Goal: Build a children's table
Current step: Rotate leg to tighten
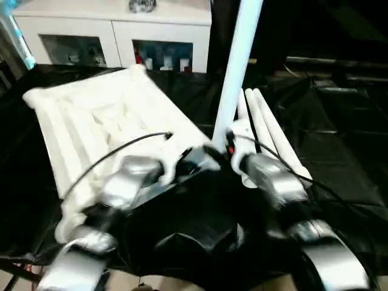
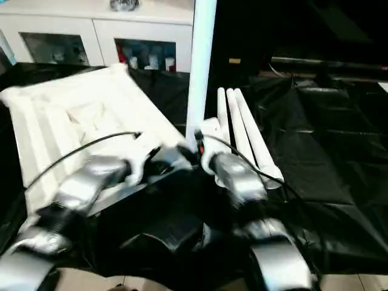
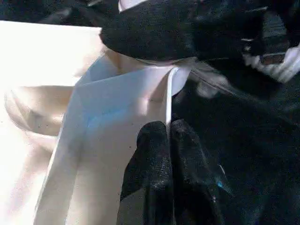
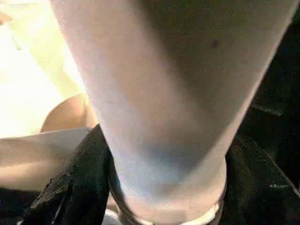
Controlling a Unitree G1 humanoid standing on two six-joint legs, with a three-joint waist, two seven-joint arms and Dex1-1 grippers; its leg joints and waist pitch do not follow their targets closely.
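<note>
I read the tabletop [image 1: 91, 121] as white moulded plastic, ribbed, with a soft semi-matt sheen. The upright leg [image 1: 237, 60] is a smooth white tube, lightly glossy; the spare legs [image 1: 267, 130] lying beside it share that finish. The ground cover [image 1: 345, 163] looks like thin black plastic sheeting, creased and shiny. My forearms [image 1: 276, 179] are brushed silver metal. The left gripper [image 3: 171, 136] fingers appear matt black and rubbery. The cabinet [image 1: 109, 30] shows white panels with glass doors.

A white glass-door cabinet [image 1: 115, 36] stands behind the black sheeting [image 1: 339, 151].
</note>
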